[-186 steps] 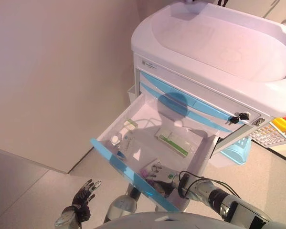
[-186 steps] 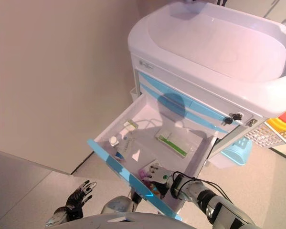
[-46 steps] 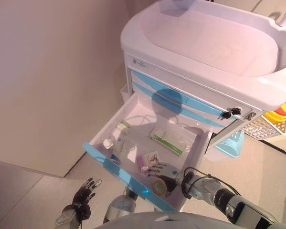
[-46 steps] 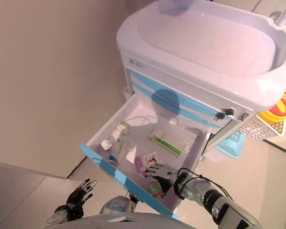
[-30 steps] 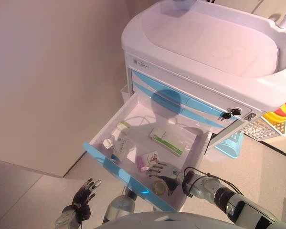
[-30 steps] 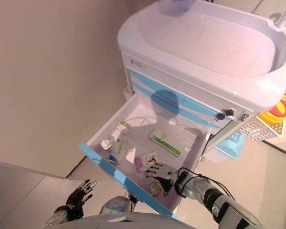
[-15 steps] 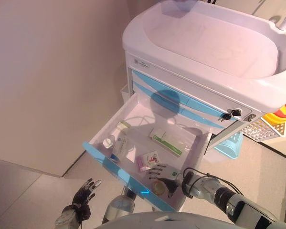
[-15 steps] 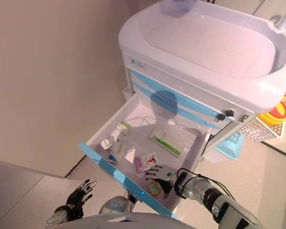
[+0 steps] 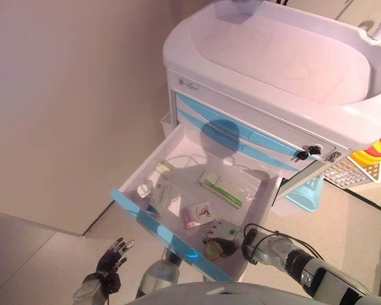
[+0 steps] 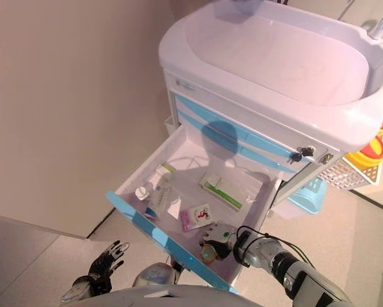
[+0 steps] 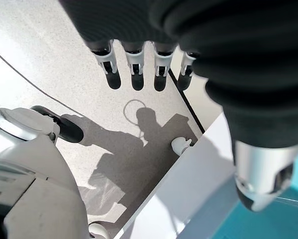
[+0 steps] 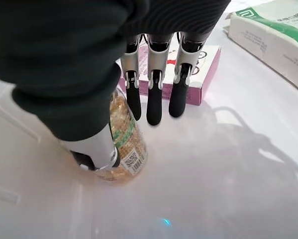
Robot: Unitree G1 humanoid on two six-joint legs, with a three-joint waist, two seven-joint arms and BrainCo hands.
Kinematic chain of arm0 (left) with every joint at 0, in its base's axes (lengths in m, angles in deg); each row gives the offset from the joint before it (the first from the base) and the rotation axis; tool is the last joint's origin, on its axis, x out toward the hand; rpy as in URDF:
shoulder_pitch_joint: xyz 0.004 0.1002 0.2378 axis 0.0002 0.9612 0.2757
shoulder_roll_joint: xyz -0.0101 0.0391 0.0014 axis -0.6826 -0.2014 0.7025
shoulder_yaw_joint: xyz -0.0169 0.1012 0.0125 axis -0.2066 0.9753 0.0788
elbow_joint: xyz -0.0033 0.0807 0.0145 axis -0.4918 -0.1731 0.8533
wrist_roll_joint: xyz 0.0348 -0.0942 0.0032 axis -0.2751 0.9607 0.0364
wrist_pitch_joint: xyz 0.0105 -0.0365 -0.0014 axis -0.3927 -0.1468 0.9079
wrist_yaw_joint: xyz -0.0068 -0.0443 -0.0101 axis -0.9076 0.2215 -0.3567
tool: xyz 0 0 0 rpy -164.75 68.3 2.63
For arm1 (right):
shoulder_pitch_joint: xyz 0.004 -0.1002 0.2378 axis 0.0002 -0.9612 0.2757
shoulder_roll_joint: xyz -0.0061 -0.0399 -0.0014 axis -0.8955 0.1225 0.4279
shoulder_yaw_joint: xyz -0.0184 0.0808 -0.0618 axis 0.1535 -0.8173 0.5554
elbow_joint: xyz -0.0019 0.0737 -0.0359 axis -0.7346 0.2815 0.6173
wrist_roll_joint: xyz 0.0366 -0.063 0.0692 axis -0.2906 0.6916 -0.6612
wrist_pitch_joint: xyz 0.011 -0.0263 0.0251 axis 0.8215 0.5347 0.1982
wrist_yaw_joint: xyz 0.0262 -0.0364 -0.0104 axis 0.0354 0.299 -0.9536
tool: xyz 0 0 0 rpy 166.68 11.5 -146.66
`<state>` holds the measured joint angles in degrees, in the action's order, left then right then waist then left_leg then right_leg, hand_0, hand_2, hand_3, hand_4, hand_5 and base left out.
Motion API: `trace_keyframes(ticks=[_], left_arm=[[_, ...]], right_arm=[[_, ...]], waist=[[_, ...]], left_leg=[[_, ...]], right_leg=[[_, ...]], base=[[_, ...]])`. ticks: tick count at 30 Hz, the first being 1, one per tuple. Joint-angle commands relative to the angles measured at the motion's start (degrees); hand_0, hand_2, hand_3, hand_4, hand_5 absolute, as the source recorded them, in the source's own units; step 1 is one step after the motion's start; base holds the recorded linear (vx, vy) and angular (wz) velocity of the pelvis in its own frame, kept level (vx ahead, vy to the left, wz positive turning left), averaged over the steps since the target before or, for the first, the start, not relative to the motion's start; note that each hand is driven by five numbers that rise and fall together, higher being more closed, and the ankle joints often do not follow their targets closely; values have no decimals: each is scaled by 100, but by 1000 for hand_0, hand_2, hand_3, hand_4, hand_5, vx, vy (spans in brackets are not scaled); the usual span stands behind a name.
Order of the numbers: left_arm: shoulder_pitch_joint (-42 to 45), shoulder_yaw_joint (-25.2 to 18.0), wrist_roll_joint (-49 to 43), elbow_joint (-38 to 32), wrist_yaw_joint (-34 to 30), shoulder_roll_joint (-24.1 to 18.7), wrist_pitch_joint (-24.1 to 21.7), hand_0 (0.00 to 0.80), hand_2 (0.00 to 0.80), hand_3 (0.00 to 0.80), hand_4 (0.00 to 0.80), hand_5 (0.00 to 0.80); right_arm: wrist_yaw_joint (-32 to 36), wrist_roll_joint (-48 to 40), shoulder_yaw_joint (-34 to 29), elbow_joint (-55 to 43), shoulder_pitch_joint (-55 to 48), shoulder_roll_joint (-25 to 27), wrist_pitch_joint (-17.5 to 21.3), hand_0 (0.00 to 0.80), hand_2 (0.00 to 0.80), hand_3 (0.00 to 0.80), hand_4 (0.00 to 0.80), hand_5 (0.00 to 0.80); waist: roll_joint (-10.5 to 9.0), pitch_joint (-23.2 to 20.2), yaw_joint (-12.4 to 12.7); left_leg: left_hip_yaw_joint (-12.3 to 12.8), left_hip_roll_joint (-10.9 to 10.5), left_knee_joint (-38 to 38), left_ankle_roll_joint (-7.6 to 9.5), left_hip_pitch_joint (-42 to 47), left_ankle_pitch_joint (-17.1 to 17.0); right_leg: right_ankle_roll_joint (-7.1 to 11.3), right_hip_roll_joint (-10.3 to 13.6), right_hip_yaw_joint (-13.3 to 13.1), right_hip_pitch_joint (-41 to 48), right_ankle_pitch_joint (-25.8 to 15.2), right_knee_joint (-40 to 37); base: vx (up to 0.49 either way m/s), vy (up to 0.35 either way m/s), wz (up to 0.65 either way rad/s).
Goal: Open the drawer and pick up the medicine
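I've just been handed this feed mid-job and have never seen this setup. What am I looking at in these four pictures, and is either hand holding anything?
This is a two-legged robot with two arms. The two wide pictures come from its head, looking down at a white cart whose drawer is pulled open. The two close pictures come from cameras on its wrists.

In the drawer lie a pink box, a green-and-white box, a small white bottle and a blue-and-white box.

The right hand is inside the drawer, over a small bottle of yellow capsules. Its thumb is against the bottle, its fingers partly curled; nothing is gripped yet. The left hand hangs open over the floor, holding nothing.
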<state>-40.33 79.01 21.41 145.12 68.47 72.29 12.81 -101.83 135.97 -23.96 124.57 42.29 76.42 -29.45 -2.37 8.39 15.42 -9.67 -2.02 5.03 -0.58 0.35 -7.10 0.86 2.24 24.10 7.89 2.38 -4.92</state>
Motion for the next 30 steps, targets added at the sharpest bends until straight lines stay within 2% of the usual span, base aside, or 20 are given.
trace_keyframes(ticks=[1,10,11,12,13,30], left_arm=[[-239,44,-46,240,-30,-49,-153,0,0,0,0,0],[-251,45,-39,214,-33,-43,-147,0,0,0,0,0],[-253,38,-46,213,-33,-41,-143,0,0,0,0,0],[-250,33,-51,213,-35,-41,-147,0,0,0,0,0],[-251,38,-43,228,-39,-45,-160,0,0,0,0,0],[-259,53,-44,249,-39,-37,-169,0,0,0,0,0]], right_arm=[[-64,-176,368,-364,105,86,121,800,800,800,800,800],[-41,-191,350,-347,118,64,85,800,800,800,800,800],[-32,-189,356,-349,118,63,76,571,571,571,571,571],[-43,-190,363,-354,115,70,73,97,97,97,97,97],[-65,-168,364,-342,109,70,75,0,0,0,0,0],[-52,-147,404,-308,113,38,117,0,0,0,0,0]], waist=[[-49,-104,64],[-50,-83,67],[-50,-84,67],[-49,-85,68],[-51,-83,67],[-46,-87,76]], left_leg=[[73,-239,-10,184,20,348],[85,-237,-15,187,-2,348],[87,-237,-15,189,-2,349],[85,-238,-15,189,-2,348],[84,-238,-14,189,0,349],[69,-245,-15,191,13,352]], right_leg=[[327,304,-336,-269,-272,440],[327,301,-341,-293,-271,452],[327,301,-341,-295,-271,454],[327,301,-341,-298,-270,455],[328,300,-342,-297,-270,456],[324,305,-330,-279,-265,455]], base=[[0,0,0],[0,0,0],[0,0,0],[0,0,0],[0,0,0],[0,0,0]])
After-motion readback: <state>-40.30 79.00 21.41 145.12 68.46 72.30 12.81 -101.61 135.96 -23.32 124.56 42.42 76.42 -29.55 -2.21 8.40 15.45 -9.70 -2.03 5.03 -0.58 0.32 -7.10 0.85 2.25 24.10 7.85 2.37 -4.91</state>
